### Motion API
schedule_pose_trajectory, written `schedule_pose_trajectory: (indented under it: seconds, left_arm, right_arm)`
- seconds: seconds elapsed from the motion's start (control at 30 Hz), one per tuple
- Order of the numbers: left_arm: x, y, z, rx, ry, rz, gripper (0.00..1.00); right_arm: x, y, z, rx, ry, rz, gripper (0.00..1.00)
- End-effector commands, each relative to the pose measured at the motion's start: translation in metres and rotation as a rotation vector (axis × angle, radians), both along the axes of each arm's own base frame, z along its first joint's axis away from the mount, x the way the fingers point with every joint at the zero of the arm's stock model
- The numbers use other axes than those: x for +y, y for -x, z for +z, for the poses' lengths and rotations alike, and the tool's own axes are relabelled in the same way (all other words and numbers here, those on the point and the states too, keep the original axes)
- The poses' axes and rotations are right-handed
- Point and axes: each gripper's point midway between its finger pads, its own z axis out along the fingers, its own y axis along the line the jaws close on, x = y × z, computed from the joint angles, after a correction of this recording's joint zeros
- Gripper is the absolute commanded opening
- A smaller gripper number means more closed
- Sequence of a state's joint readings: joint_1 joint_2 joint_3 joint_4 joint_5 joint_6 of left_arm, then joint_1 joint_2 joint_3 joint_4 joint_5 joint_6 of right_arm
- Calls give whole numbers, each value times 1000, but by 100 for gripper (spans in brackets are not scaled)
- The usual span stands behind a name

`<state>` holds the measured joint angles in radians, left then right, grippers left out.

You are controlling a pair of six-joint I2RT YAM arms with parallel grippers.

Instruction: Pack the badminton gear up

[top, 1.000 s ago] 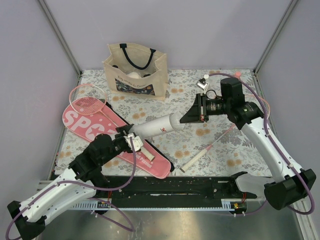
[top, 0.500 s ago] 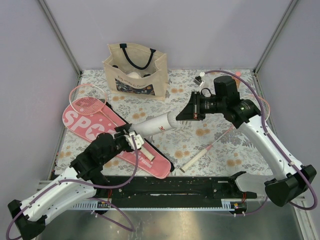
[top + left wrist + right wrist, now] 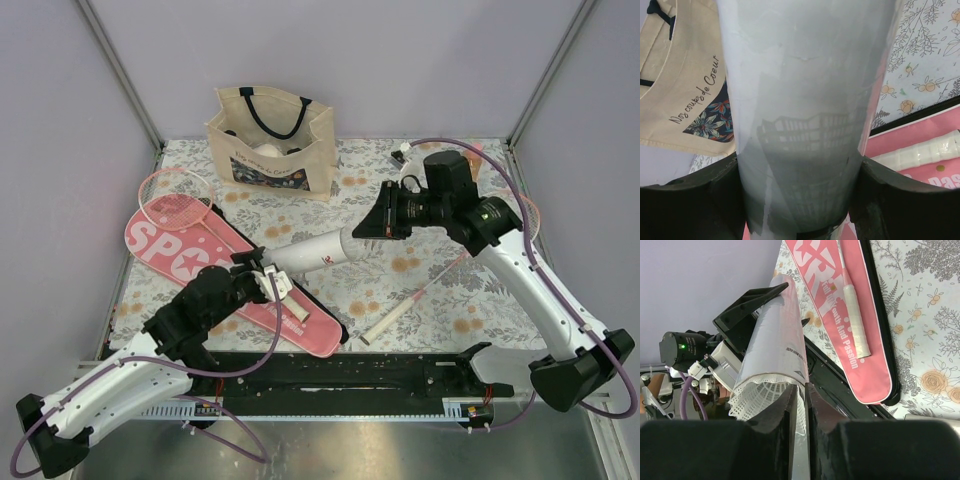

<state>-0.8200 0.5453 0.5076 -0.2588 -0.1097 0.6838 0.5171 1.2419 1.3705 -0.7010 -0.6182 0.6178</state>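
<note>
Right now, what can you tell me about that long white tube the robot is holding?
The long white tube looks smooth and shiny, with small dark print on its side. It is held off the table, its near end over the pink case. The left gripper clamps that near end from both sides. At its open far end sits a white netted shuttlecock, whose skirt the right gripper seems to pinch.

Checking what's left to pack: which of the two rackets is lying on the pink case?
The left racket, white grip on the pink case. The other racket lies right of it on the floral table.
</note>
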Motion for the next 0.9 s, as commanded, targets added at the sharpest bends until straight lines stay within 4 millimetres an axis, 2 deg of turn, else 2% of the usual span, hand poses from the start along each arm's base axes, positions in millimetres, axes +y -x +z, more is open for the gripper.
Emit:
schedule_pose_trajectory:
  seconds: [0.0,0.1,0.23,0.33,0.47,0.73,0.87]
  left_arm:
    - [-12,0,36,-91,76,-49,54]
    - [-14,0,37,-89,76,-52,54]
    - [-17,-1,36,-70,81,-51,54]
    - [-21,0,39,-48,110,-62,54]
    - [-26,4,47,-33,160,-77,54]
    - [-26,7,46,-28,180,-84,54]
    - [-24,5,44,-34,172,-68,54]
  right_arm:
    - [-2,0,34,-129,-48,-22,15]
    - [-3,1,39,-144,-54,-27,0]
    - [1,2,43,-140,-100,-33,0]
    - [8,2,36,-126,-130,-35,0]
    - [15,0,17,-86,-134,-43,0]
    - [22,-10,8,-74,-138,-73,0]
    - [23,-11,15,-73,-160,-78,13]
